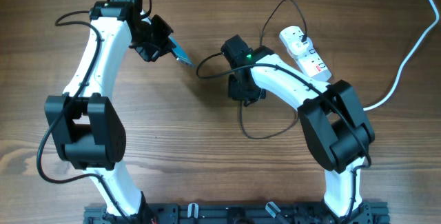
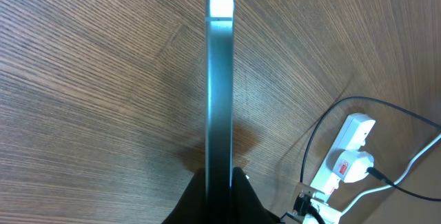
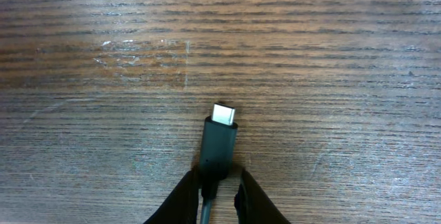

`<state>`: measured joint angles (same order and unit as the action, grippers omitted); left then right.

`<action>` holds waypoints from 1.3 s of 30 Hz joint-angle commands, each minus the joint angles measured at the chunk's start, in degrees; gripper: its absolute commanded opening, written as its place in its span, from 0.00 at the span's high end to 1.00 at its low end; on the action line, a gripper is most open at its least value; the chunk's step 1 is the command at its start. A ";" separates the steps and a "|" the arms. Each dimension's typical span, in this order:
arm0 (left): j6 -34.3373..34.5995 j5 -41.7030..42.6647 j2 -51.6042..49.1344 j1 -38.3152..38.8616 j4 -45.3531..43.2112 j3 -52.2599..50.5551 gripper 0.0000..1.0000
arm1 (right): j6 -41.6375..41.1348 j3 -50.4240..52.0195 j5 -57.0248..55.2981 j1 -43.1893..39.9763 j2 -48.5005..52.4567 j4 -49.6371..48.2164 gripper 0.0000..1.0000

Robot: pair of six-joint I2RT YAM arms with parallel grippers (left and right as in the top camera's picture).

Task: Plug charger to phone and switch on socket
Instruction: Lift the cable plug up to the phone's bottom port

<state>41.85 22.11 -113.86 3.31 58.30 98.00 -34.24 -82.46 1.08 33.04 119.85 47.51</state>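
Phone (image 2: 220,79) and charger (image 3: 219,151) poised apart.
Left jaws clench the phone, right jaws close on the charger; a tilted plug (image 3: 223,114) could scrape past the port.

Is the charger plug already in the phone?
No, the right hand is closing on the charger plug, its metal tip bare and exposed.

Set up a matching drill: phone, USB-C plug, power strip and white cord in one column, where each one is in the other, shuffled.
1 phone
2 USB-C plug
3 power strip
4 white cord

A flat on the table, red switches showing
B between the open fingers of the right pincer
C runs off toward the far right corner
D held edge-on in the left pincer

Pairs: 1-D, 2-B, 3-A, 4-C
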 commanded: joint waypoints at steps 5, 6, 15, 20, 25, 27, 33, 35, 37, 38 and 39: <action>-0.24 0.09 2.34 -0.11 -0.42 0.85 0.96 | -0.24 0.39 1.57 0.09 2.73 -0.37 0.88; -0.24 0.11 2.34 -0.11 -0.39 0.85 0.96 | -0.20 0.39 1.57 0.09 2.73 -0.48 0.94; -13.68 33.05 2.34 -0.11 -14.78 0.85 0.96 | 11.43 -10.80 7.52 0.09 -7.28 11.91 0.96; -14.45 46.71 2.34 0.52 -23.96 0.85 0.96 | 20.70 -12.96 23.04 0.11 -25.68 12.79 0.96; -12.74 54.12 2.34 3.61 -30.69 0.87 0.96 | 17.51 -12.35 23.02 0.66 -29.90 12.74 0.96; -9.55 53.51 2.34 3.89 -32.70 0.87 0.96 | 16.28 -11.91 22.62 1.70 -29.29 12.44 0.96; -6.60 47.65 2.34 3.87 -36.13 0.87 0.96 | 0.04 -11.87 3.98 5.31 -29.09 8.68 0.96; -5.20 47.67 2.43 3.87 -38.60 0.87 0.96 | -2.67 -11.87 1.55 5.14 -28.44 5.86 0.96; -3.08 47.71 2.45 3.87 -40.89 0.87 0.96 | -3.39 -11.87 1.97 5.16 -27.41 5.11 0.96; -2.32 47.69 2.56 3.87 -41.66 0.87 0.96 | -3.37 -11.87 1.95 5.16 -26.67 5.07 0.96; -2.34 47.69 2.56 3.87 -42.12 0.87 0.96 | -3.30 -11.87 1.99 4.98 -26.12 5.07 0.96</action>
<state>37.10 68.95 -113.67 7.51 17.65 97.89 -35.62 -94.52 5.13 38.22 91.53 52.88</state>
